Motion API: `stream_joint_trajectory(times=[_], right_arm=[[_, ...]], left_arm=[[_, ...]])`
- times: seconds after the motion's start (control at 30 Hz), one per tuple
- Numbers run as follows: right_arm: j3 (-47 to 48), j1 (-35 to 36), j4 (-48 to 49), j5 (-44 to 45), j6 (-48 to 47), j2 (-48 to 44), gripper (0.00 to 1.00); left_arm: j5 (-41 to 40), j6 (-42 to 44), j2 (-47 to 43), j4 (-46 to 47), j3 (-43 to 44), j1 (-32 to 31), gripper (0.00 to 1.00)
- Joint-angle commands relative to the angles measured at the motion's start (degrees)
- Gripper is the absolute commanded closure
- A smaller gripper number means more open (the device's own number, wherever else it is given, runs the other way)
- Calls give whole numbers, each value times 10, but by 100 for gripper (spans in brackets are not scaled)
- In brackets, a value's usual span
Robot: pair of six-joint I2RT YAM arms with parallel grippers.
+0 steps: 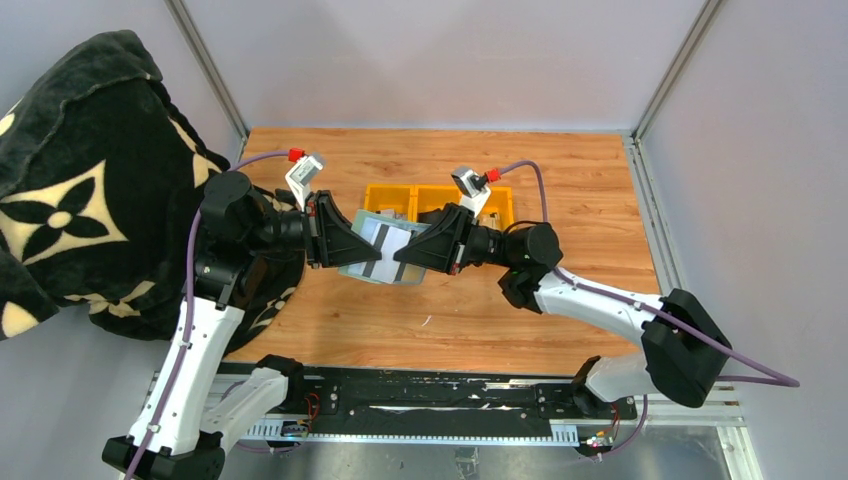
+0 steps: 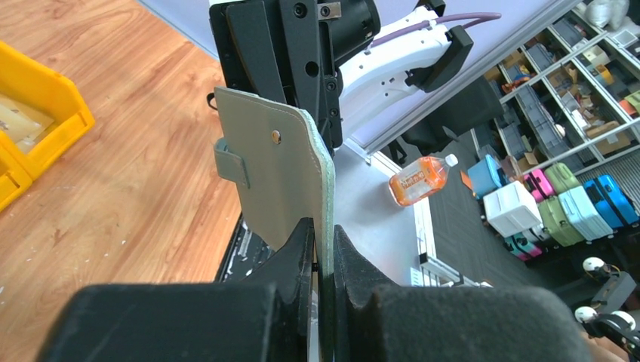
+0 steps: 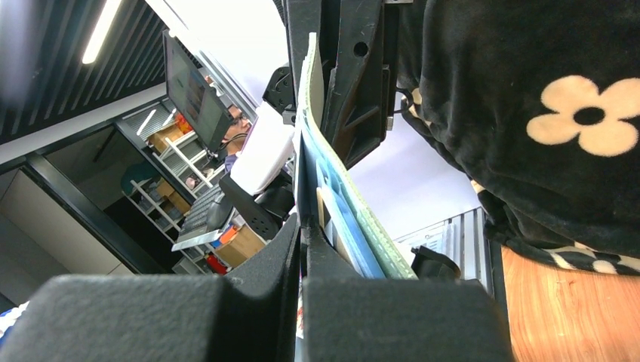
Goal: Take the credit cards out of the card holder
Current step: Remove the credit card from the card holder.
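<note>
The sage-green card holder point(image 1: 398, 272) hangs open above the table between both grippers. A pale credit card point(image 1: 388, 240) with a dark stripe shows on its open face. My left gripper point(image 1: 370, 250) is shut on the holder's left edge; in the left wrist view the holder point(image 2: 275, 173) stands upright from the shut gripper point(image 2: 323, 230), tab to the left. My right gripper point(image 1: 406, 252) is shut on a thin sheet that looks like the pale card. The holder's layers point(image 3: 370, 226) splay to the right of the right gripper point(image 3: 302, 226) in the right wrist view. A tan card edge point(image 3: 323, 211) sits among them.
A yellow compartment tray point(image 1: 385, 192) stands on the wooden table just behind the grippers, seen also in the left wrist view point(image 2: 45, 98). A black flowered blanket point(image 1: 70, 180) covers the left side, beside the left arm.
</note>
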Motion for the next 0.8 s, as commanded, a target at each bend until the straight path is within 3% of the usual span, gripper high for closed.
stream_joint_trajectory(times=[0.0, 0.17, 0.37, 0.5, 0.63, 0.77], right_arm=[[-16, 0, 4, -31, -12, -19, 100], [-32, -20, -11, -35, -8, -43, 100], [-64, -97, -48, -52, 14, -91, 100], [-82, -147, -104, -61, 1, -128, 100], [-80, -189, -215, -56, -52, -155, 100], [-37, -197, -394, -9, -156, -148, 100]], left_arm=[[11, -2, -8, 25, 18, -1, 100], [-5, 68, -6, -44, 40, -1, 100], [-95, 256, 14, -218, 107, 0, 100], [-153, 293, 8, -240, 115, 0, 100], [-231, 337, -6, -258, 119, 0, 100], [-240, 366, -15, -269, 119, 1, 100]])
